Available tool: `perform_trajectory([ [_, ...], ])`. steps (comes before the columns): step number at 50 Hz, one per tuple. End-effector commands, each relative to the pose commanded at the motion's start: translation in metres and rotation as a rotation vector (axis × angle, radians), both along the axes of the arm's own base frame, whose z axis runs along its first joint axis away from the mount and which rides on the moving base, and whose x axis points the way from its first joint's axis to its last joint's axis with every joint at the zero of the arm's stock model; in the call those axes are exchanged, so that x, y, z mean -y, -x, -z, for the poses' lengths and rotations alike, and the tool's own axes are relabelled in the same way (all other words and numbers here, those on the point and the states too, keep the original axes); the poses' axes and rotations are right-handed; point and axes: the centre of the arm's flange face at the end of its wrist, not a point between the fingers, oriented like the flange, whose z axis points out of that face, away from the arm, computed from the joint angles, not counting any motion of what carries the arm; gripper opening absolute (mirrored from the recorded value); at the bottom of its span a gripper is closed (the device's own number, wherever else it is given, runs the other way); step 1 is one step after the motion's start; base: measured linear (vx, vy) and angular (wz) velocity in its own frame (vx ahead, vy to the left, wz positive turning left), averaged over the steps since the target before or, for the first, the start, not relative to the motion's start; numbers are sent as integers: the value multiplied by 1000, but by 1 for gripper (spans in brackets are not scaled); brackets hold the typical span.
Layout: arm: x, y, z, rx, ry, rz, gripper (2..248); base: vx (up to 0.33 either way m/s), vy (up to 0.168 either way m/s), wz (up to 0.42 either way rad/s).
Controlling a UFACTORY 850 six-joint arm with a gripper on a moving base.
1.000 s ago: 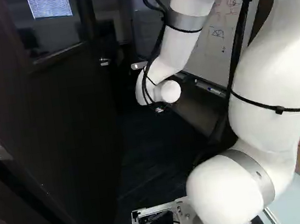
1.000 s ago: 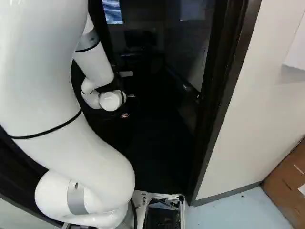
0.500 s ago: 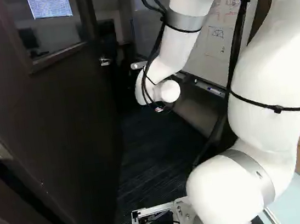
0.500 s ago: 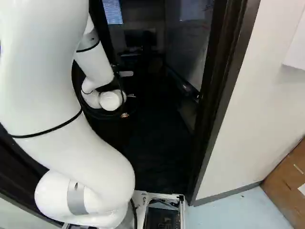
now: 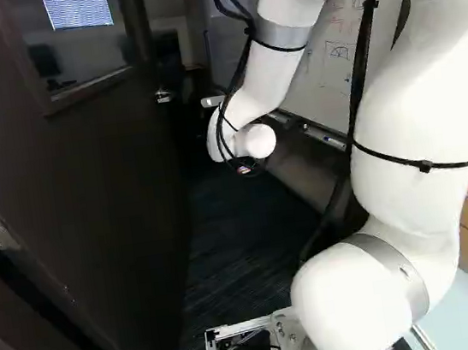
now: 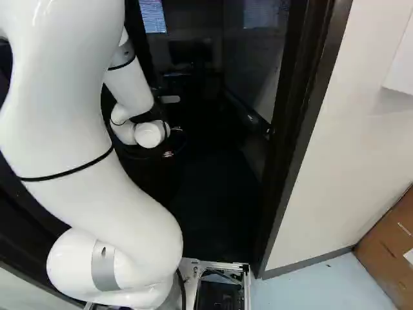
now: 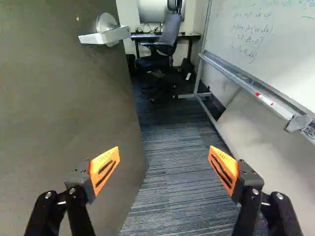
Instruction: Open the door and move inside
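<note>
The dark door (image 5: 106,183) stands swung open on the left side of the doorway, its handle (image 5: 163,96) near the far edge. Beyond the wrist, only a small part of the gripper (image 5: 245,169) shows in the left base view. In the wrist view the gripper (image 7: 164,160) is open, its orange pads wide apart with nothing between them. The door's face (image 7: 59,98) is close beside one finger, and its lever handle (image 7: 106,34) is ahead on that side. The doorway's other frame post (image 6: 303,123) shows in the right base view.
Dark carpet (image 7: 172,182) runs inside the room. A whiteboard (image 7: 268,44) on a stand with a marker tray lines the side opposite the door. An office chair (image 7: 162,49) and desk (image 7: 192,36) stand farther in. Outside are a wall (image 6: 348,142) and cardboard box (image 6: 387,245).
The arm has shifted slightly, its wrist and upper links a little leftward in the left base view. Base and door show no visible move.
</note>
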Motion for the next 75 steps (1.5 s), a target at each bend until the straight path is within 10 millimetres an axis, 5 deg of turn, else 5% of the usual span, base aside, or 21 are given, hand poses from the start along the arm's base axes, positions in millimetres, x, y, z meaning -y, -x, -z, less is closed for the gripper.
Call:
perform_trajectory([
  [75, -57, -11, 3, -39, -86, 51, 247, 0, 0, 0],
])
